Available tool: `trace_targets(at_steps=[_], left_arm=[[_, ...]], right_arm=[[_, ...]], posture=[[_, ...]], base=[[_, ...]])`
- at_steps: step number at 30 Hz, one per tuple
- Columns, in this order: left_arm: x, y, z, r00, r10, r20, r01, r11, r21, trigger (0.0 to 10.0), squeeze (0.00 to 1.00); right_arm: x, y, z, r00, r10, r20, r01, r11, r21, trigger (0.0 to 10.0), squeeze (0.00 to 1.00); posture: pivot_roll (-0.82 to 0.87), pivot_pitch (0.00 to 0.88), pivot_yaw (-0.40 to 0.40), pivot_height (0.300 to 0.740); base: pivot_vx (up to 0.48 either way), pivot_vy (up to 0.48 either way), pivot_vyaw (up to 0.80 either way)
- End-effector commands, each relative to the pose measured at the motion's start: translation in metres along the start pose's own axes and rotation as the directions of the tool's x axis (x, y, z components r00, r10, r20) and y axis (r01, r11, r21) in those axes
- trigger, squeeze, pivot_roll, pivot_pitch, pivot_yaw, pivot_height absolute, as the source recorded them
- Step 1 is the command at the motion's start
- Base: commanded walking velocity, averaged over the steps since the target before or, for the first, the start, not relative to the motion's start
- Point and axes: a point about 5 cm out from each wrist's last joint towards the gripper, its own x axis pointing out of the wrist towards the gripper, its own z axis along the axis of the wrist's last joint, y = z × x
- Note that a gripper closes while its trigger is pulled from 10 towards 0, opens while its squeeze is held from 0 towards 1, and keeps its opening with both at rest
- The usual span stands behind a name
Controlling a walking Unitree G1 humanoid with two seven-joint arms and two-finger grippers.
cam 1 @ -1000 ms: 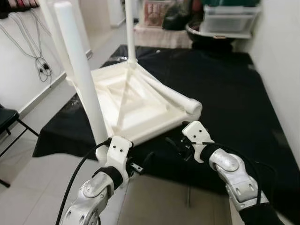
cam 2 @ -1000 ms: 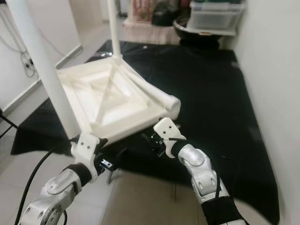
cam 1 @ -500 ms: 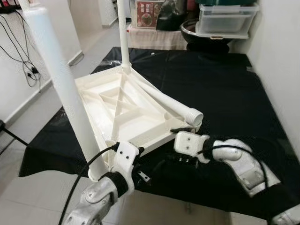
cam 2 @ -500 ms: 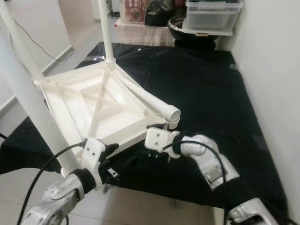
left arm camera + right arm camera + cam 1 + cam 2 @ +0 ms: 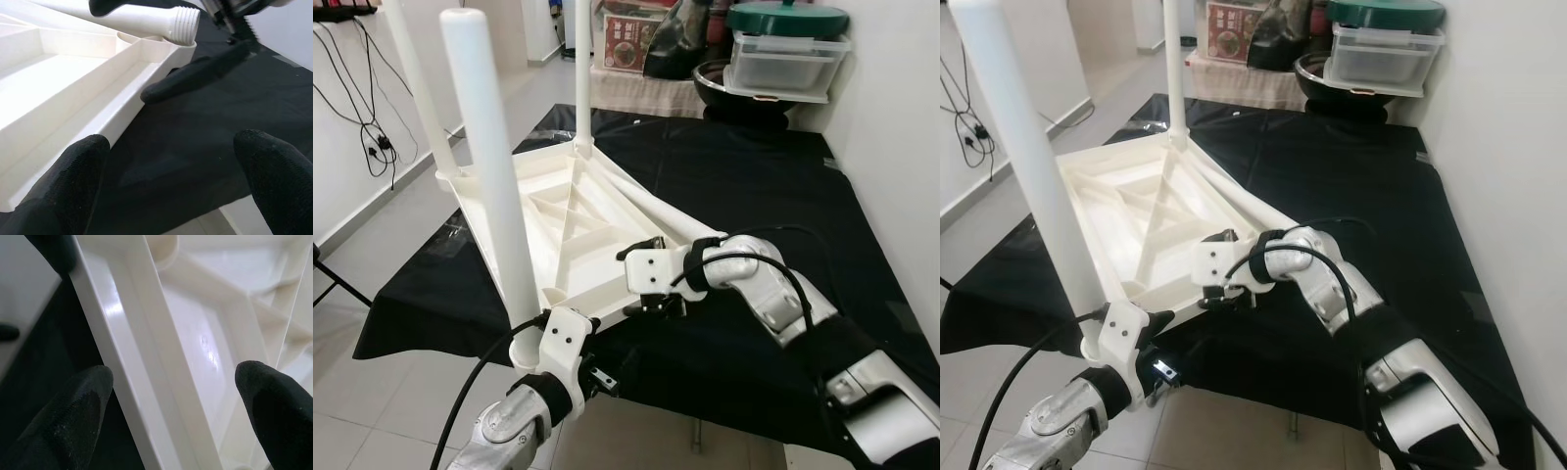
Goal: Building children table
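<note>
Tiled room, low platform under a black cloth (image 5: 773, 176), clutter at the far wall. Nearest, the left gripper (image 5: 166, 161) sits at the near edge by the table's near corner, fingers spread wide, holding nothing; one finger (image 5: 63, 186) is next to the white rim, contact unclear. Just beyond, the right gripper (image 5: 171, 396) reaches in over the near-right rim, fingers wide apart straddling it, not clamped; one finger (image 5: 68, 416) on the cloth side, the other over the ribbed inside. The white plastic table (image 5: 570, 217) lies upside down on the cloth, ribbed underside up. Three legs (image 5: 494, 186) stand upright in corner sockets; a loose leg (image 5: 142, 19) with a threaded end lies slanted across the underside near the right corner. Beyond: a clear bin (image 5: 787, 63) with a green lid, a dark bowl (image 5: 713, 76); cables (image 5: 367, 108) hang on the left wall
</note>
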Motion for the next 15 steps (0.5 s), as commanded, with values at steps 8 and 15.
trace_targets(at_steps=[8, 15], left_arm=[[-0.007, -0.009, 0.0, 1.0, -0.008, -0.012, 0.008, 1.0, -0.016, 10.0, 0.0], [-0.012, -0.013, 0.001, 1.0, 0.0, -0.014, -0.001, 1.0, -0.025, 10.0, 0.0]], right_arm=[[0.002, -0.005, -0.008, 0.974, 0.165, -0.152, -0.182, 0.977, -0.108, 10.0, 0.0], [0.007, -0.019, -0.012, 0.946, 0.178, -0.27, -0.221, 0.965, -0.139, 10.0, 0.0]], posture=[[0.03, 0.15, -0.099, 0.74], [0.04, 0.172, -0.114, 0.74]], base=[[0.0, 0.0, 0.0], [0.0, 0.0, 0.0]])
